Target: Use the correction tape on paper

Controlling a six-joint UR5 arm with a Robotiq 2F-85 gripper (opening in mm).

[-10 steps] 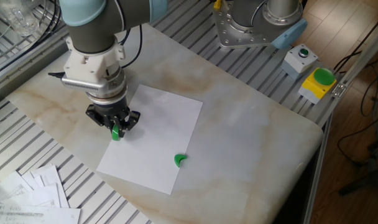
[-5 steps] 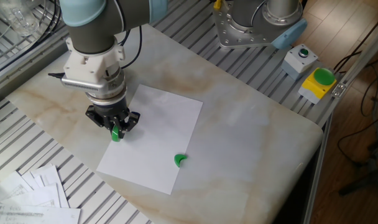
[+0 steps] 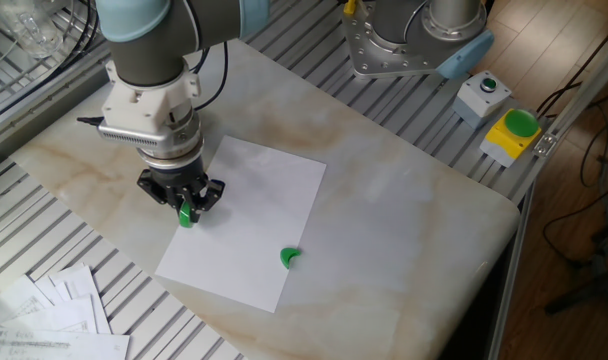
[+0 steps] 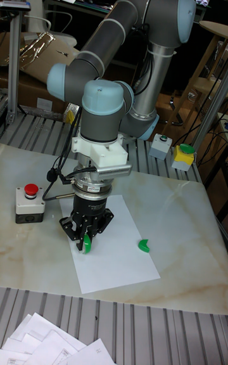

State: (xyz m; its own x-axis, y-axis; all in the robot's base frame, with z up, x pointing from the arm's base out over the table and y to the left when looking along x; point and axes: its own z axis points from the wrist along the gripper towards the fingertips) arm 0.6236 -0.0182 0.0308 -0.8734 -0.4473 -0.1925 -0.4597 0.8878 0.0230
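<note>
The correction tape is held clenched in the gripper above the left edge of the paper.

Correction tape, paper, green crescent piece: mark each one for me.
correction tape (image 3: 187, 213), fixed view, on the green part showing between the claw's fingers
paper (image 3: 259, 215), fixed view, on the bare middle of the sheet
green crescent piece (image 4: 144, 246), tall fixed view, on its body

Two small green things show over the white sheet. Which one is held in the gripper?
The correction tape, pinched between the gripper fingers at the paper's left edge. The green crescent piece lies loose near the opposite edge.
</note>
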